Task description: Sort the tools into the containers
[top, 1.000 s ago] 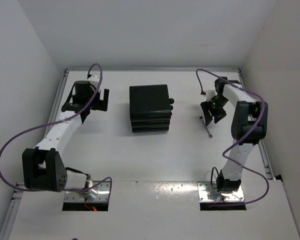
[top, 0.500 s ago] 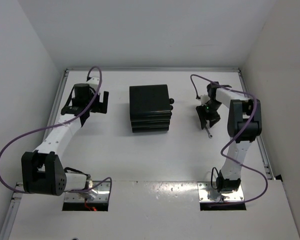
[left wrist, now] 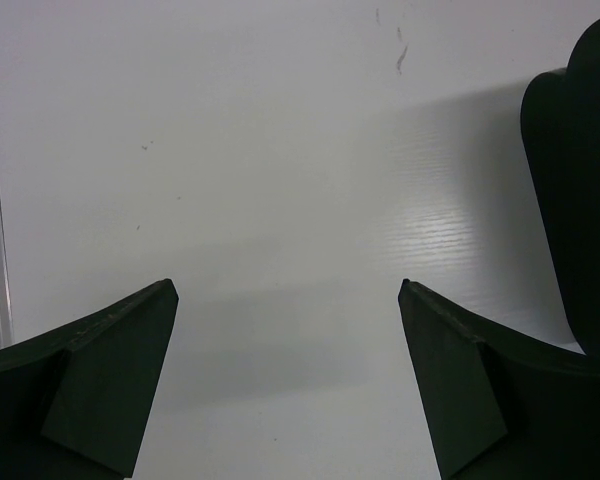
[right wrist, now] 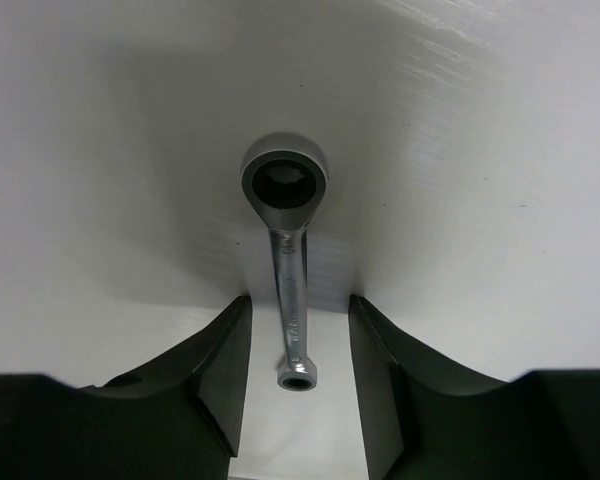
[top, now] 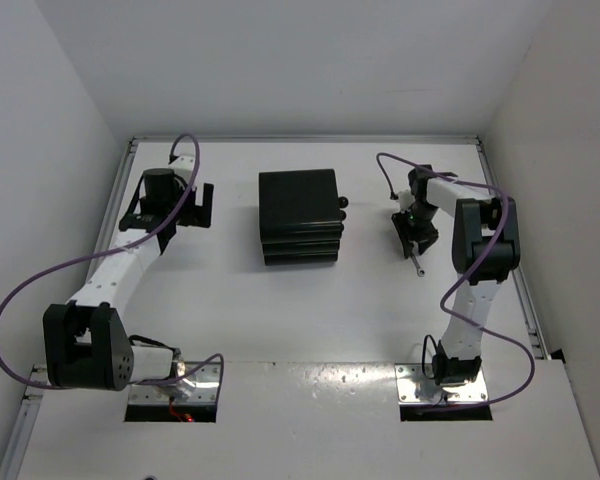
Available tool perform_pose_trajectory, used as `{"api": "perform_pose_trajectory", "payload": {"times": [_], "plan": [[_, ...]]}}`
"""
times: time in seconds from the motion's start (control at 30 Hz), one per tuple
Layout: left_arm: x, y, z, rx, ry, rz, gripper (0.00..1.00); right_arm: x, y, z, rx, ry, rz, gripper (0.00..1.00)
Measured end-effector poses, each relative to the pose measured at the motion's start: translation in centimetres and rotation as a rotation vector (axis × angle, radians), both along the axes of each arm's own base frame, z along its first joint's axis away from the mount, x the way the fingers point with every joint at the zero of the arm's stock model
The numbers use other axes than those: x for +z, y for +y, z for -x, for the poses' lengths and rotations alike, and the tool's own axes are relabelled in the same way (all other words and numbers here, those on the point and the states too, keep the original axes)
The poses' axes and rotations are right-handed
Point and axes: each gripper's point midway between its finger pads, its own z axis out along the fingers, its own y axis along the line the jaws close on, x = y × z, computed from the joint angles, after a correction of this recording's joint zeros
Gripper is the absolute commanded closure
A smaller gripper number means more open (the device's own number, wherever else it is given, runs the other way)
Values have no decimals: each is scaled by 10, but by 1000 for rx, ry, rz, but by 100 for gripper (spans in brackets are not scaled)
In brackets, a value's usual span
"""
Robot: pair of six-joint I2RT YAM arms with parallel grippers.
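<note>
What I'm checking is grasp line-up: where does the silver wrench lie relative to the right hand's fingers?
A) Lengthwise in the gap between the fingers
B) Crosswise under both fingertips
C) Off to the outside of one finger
A: in the right wrist view the wrench lies lengthwise between the right hand's fingers, with a gap on each side and its ring end out ahead of the tips.

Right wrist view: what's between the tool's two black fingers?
The thin silver wrench, flat on the white table, a gap either side; right tool closing. Clear in the right wrist view.
</note>
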Motion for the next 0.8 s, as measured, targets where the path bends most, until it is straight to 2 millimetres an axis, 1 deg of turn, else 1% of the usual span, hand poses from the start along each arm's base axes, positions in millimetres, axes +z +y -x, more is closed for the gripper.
{"api": "perform_pose_trajectory", "payload": {"times": [0.1,0.13,0.2,0.33,0.43,0.67,0.8], "plan": [[1,2,-1,4,-5,3,0,0,1,0,-4,1,-2,62],[1,3,-1,7,-7,3,0,0,1,0,-6,1,-3,65],[2,5,-1,9,-8,4,0,-1,1,1,-11,3,-4,66],[4,8,-1,13,-14,4,0,-1,3,2,-23,6,-9,79],[4,8,-1,11,-15,8,0,-1,4,3,-29,8,-16,84],[6,8,-1,9,-21,12,0,-1,5,3,-32,11,-22,99],[11,7,0,3,-34,16,0,-1,6,3,-32,13,-25,100]]}}
